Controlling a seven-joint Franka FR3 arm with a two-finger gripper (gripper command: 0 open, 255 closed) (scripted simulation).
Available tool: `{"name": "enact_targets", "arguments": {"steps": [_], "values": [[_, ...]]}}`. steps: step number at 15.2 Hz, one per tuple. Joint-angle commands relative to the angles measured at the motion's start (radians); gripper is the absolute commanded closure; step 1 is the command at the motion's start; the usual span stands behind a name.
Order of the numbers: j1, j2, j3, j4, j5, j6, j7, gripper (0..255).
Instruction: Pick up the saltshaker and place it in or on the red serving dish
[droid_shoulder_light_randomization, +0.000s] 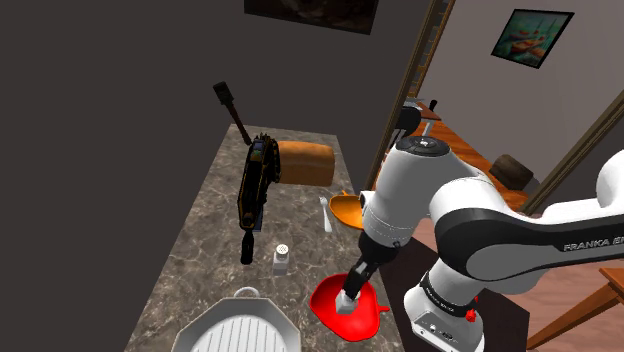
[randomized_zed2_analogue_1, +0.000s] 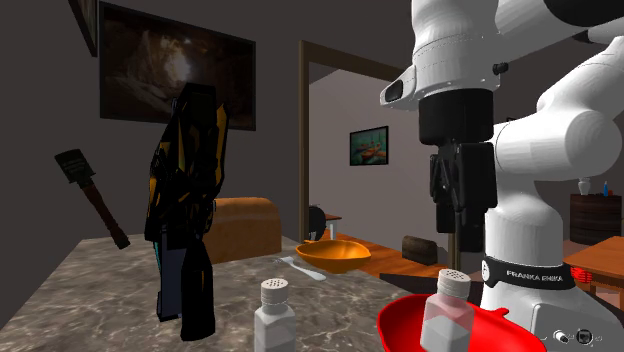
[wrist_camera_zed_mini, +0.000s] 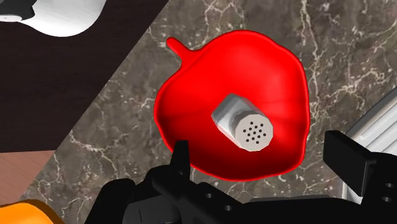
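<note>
The saltshaker (wrist_camera_zed_mini: 245, 124), pale grey with a perforated cap, stands upright inside the red serving dish (wrist_camera_zed_mini: 191, 83) on the dark marble counter. In the shoulder view the saltshaker (droid_shoulder_light_randomization: 347, 305) sits in the red serving dish (droid_shoulder_light_randomization: 325, 305) near the counter's front right edge. My gripper (wrist_camera_zed_mini: 264, 159) hangs directly above it, open, with its fingers (wrist_camera_zed_mini: 347, 156) well apart and touching nothing. From the second exterior view the gripper (randomized_zed2_analogue_1: 456, 228) is a short way above the saltshaker (randomized_zed2_analogue_1: 447, 310) in the dish (randomized_zed2_analogue_1: 400, 325).
A second shaker (droid_shoulder_light_randomization: 281, 258) stands on the counter left of the dish. A white ridged dish (droid_shoulder_light_randomization: 245, 325) lies at the front. Farther back are an orange bowl (droid_shoulder_light_randomization: 345, 208), a bread loaf (droid_shoulder_light_randomization: 305, 162) and a tall black-and-orange object (droid_shoulder_light_randomization: 255, 185).
</note>
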Motion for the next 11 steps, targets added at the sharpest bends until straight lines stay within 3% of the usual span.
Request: {"name": "enact_targets", "arguments": {"steps": [1, 3, 11], "values": [[-0.009, -0.027, -0.027, 0.036, -0.028, -0.063, 0.002, 0], [-0.02, -0.048, -0.058, 0.084, -0.058, -0.131, 0.006, 0], [-0.02, -0.048, -0.058, 0.084, -0.058, -0.131, 0.006, 0]]}}
